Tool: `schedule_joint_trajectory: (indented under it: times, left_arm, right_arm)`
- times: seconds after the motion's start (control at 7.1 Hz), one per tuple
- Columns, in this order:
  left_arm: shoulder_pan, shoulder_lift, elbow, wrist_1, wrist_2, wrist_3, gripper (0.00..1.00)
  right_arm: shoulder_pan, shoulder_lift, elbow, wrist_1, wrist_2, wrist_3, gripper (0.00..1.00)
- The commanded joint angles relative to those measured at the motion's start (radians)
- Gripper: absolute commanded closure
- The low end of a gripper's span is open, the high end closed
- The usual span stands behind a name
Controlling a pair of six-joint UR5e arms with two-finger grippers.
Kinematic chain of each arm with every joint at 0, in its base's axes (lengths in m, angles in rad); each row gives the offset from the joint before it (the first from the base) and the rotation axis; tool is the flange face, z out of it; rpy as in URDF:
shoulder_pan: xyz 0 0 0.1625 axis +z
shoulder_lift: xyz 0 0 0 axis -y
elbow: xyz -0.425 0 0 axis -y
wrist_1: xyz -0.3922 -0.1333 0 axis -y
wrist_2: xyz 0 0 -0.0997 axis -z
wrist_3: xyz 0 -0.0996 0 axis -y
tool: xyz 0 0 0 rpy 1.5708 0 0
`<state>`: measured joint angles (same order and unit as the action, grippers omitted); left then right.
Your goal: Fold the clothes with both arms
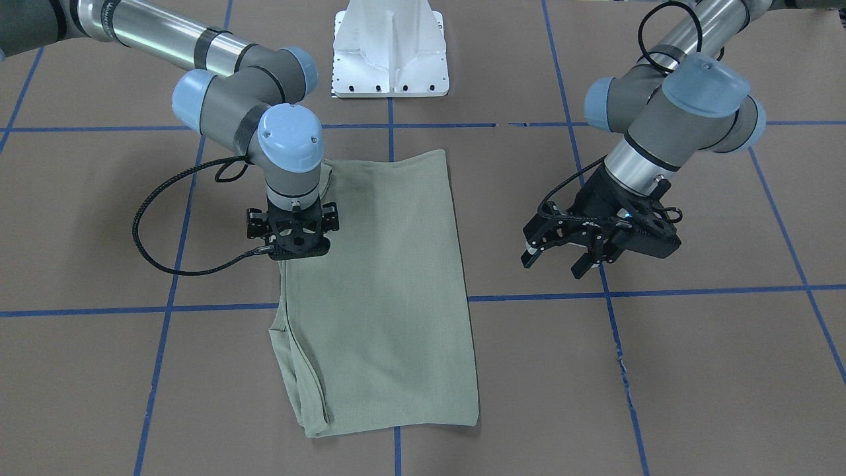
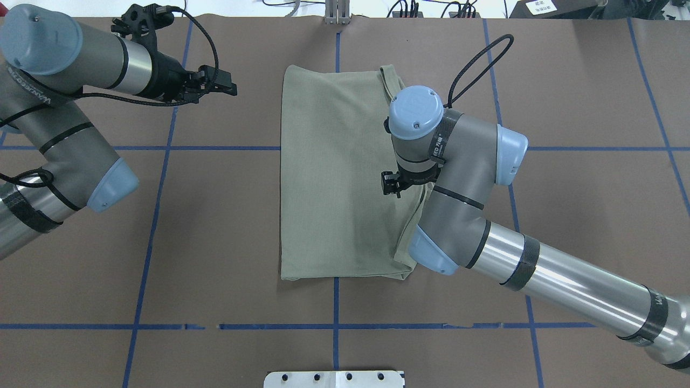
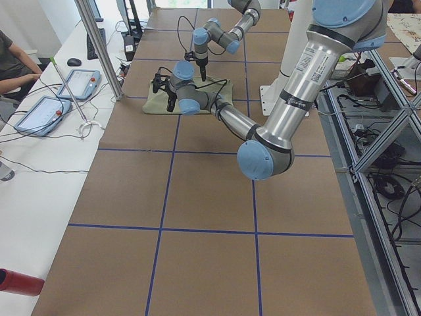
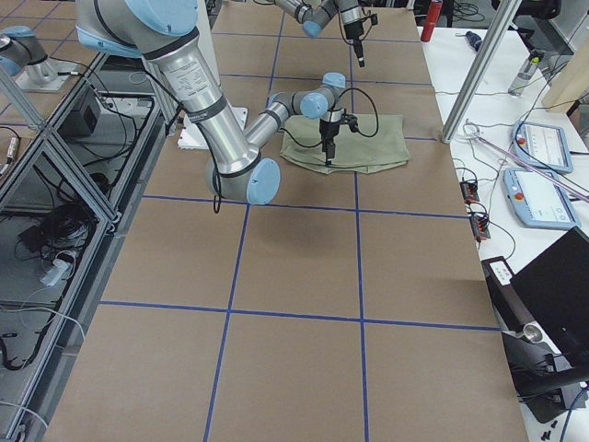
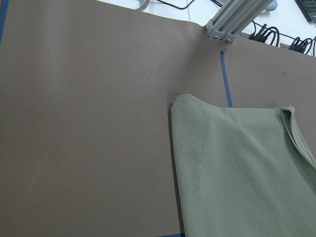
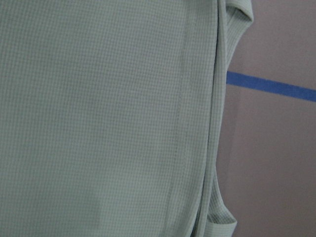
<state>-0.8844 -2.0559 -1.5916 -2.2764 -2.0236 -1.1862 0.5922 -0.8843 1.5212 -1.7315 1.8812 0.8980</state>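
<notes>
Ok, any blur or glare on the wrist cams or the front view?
Right wrist view: very close on the shirt, soft, weave barely resolved. Left wrist view: sharp, knit clear, background beyond the table blown white. Front-facing view: even light, mild glare on the right arm's tube.

Sage-green shirt (image 6: 98, 118) on brown table (image 6: 276, 163), blue tape (image 6: 269, 86)

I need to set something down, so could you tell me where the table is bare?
The widest bare table lies out past the arms, on either side. A narrower bare strip runs between the shirt and the white pedestal base. It is crowded on the shirt's right side, where the right arm hangs over its edge.
</notes>
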Motion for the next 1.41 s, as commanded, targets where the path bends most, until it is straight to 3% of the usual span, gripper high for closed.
schedule_joint_trajectory:
  times: [0.0, 0.42, 0.99, 1.27]
  left_arm:
    - [0.001, 0.0, 0.007, 0.0, -0.003, 0.003, 0.0]
    - [0.007, -0.003, 0.016, 0.0, -0.004, 0.01, 0.0]
    - [0.015, -0.004, 0.016, 0.0, -0.003, 0.002, 0.0]
    - [0.016, -0.006, 0.016, 0.0, -0.003, 0.0, 0.0]
  right_arm:
    - [-0.026, -0.007, -0.003, -0.002, -0.002, 0.015, 0.0]
    - [-0.032, -0.053, 0.032, -0.003, -0.005, 0.024, 0.0]
    - [-0.075, -0.154, 0.201, -0.111, -0.011, 0.048, 0.0]
    - [-0.095, -0.162, 0.204, -0.112, -0.036, 0.061, 0.0]
